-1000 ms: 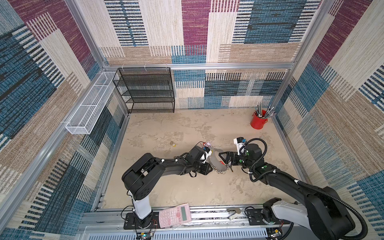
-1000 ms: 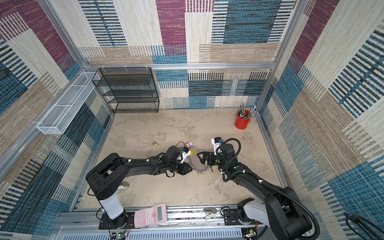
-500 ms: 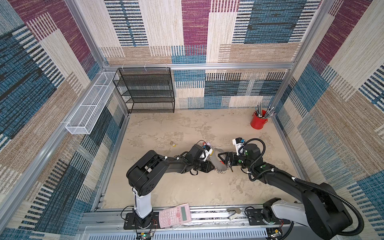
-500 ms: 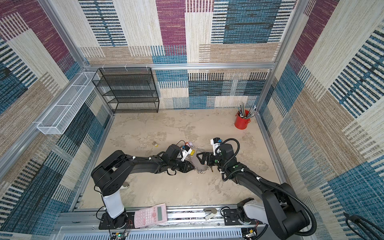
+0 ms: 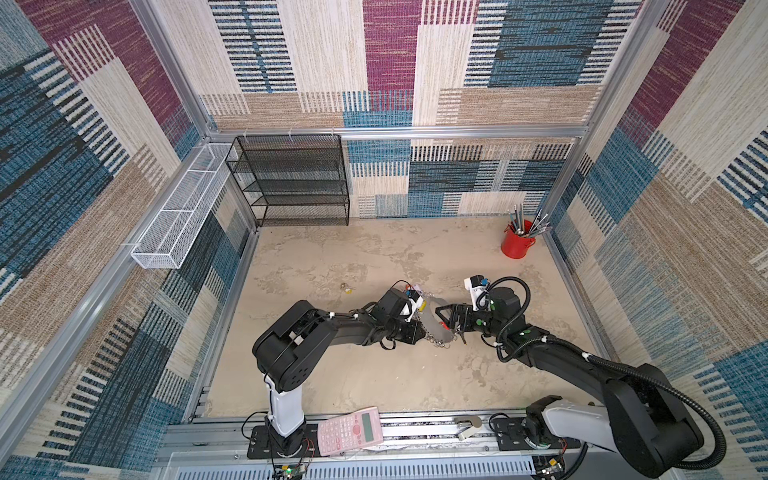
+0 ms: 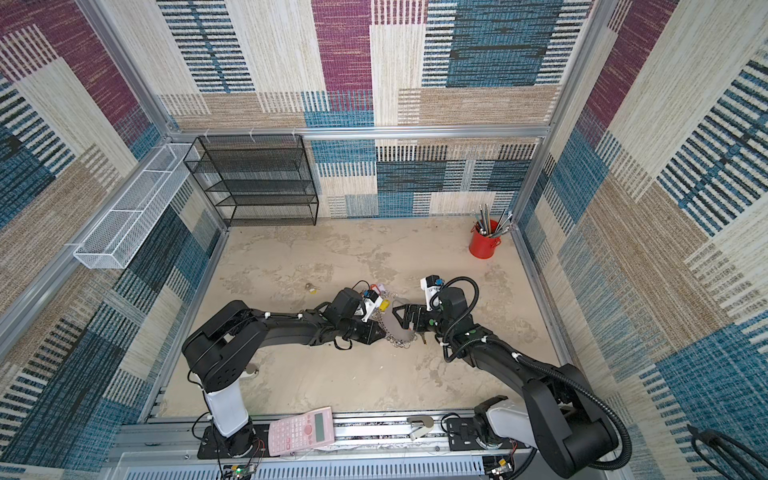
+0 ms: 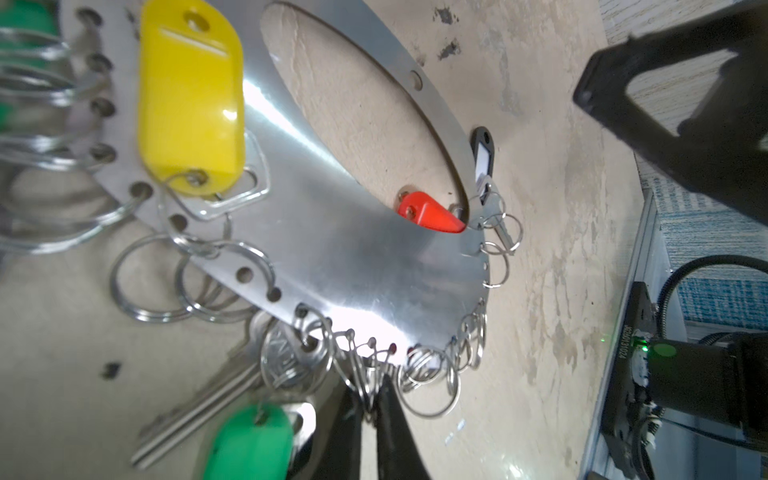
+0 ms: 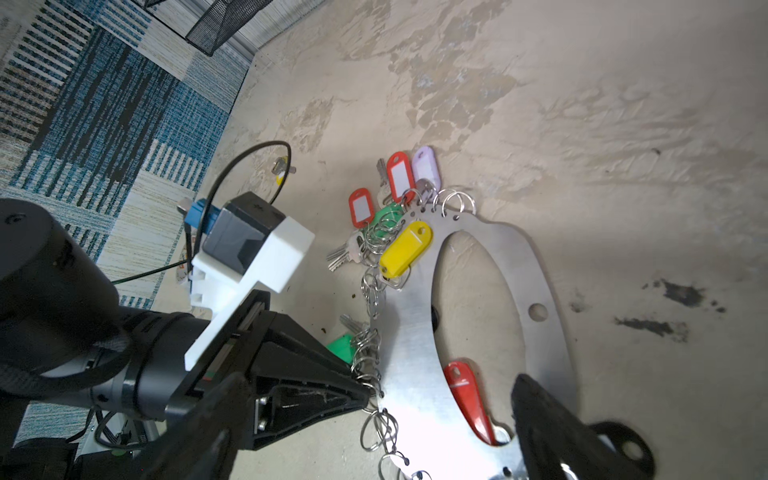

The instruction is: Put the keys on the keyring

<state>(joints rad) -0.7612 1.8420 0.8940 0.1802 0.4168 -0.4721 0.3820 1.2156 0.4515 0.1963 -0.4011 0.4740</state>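
Plainly, the keys point(image 5: 345, 287) lie loose on the desk point(image 5: 374, 374), well apart from both arms, on the far left side of the left arm's wrist. In the right wrist view they show as a small silver cluster with a little yellow tag point(image 8: 281, 170). The keyring point(image 5: 434, 328) lies flat between the two grippers.

We see the left gripper point(image 7: 370, 392) with its jaws together, pinched on the small split rings point(image 7: 419, 370) that hang from the keyring's scalloped edge. The right gripper point(image 5: 448, 323) hangs over the opposite side of the plate with its jaws wide apart, holding nothing.

We judge the keys to be very light, thin and hard. Flat on the desk they give little height to bite on, and bare metal will likely skid away from a closing jaw. Their yellow tag looks thicker and less slick, so we would take hold there, or across the small ring where tag and keys meet, and expect the keys to dangle and swing once lifted.

The keyring itself looks like a stiff metal plate that could slide on the desk, so we think it wants pinning while the keys go on. Its big yellow tag point(image 7: 191, 95) already hangs there and is not the set we want.
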